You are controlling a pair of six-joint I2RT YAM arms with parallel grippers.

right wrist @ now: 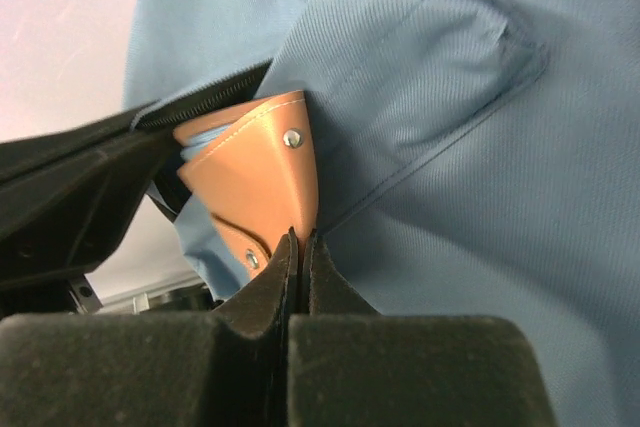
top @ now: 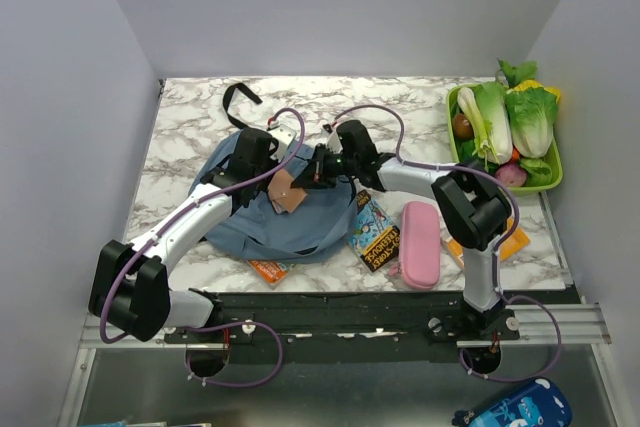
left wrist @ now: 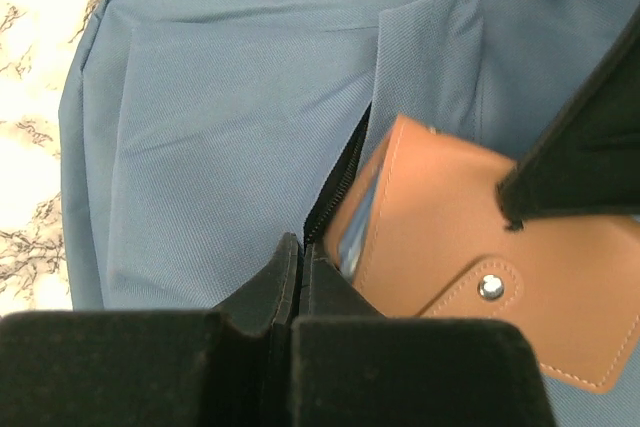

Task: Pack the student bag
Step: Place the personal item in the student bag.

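The student bag (top: 275, 222), dusty-blue fabric, lies mid-table with a black strap (top: 238, 97) trailing behind it. A tan leather flap (top: 288, 190) with metal snaps sticks up at its open black zipper. My left gripper (left wrist: 300, 247) is shut on the zipper edge of the bag (left wrist: 210, 147), just left of the tan flap (left wrist: 450, 217). My right gripper (right wrist: 302, 239) is shut on the lower tip of the flap (right wrist: 255, 172), against the blue fabric (right wrist: 470, 197). In the top view both grippers meet over the bag's top, left (top: 268, 169) and right (top: 305, 179).
A pink pencil case (top: 420, 244) and a colourful booklet (top: 375, 232) lie right of the bag. An orange book (top: 270, 269) pokes out under its near edge. A green tray (top: 552, 179) of vegetables stands at the back right. A bright blue pouch (top: 515, 409) lies below the table edge.
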